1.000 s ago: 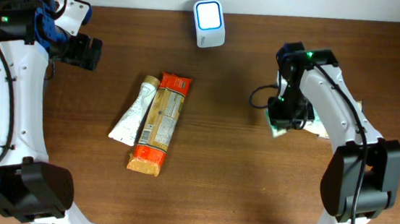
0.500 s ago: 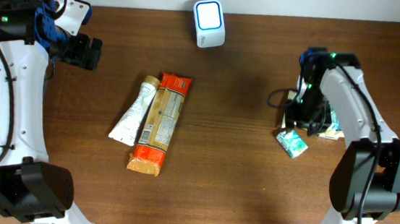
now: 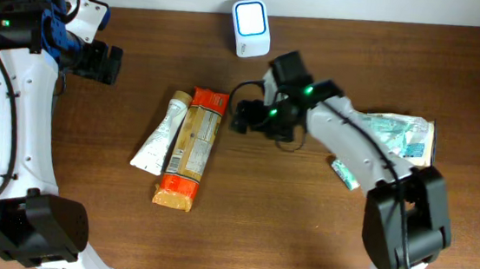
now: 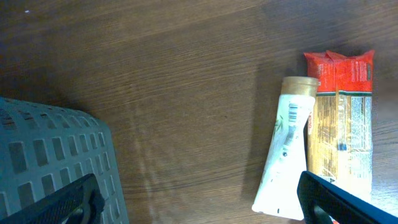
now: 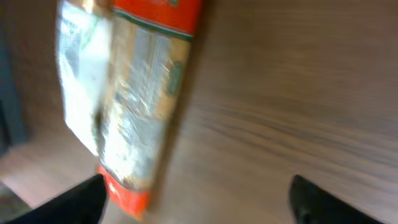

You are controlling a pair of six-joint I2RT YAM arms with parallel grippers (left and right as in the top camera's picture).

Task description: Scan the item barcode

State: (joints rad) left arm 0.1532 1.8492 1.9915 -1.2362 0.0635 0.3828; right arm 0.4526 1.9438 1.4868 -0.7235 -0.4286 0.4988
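Right arm has swung from the right side to mid-worktop. The green sachet it let go lies alone on the wood behind it. Right jaws are spread wide and empty, just right of the packet, which lies touching the tube. Left jaws are wide and empty, top left, near a grey basket. Scanner sits at the far edge.

One tube, one scanner (three packets).
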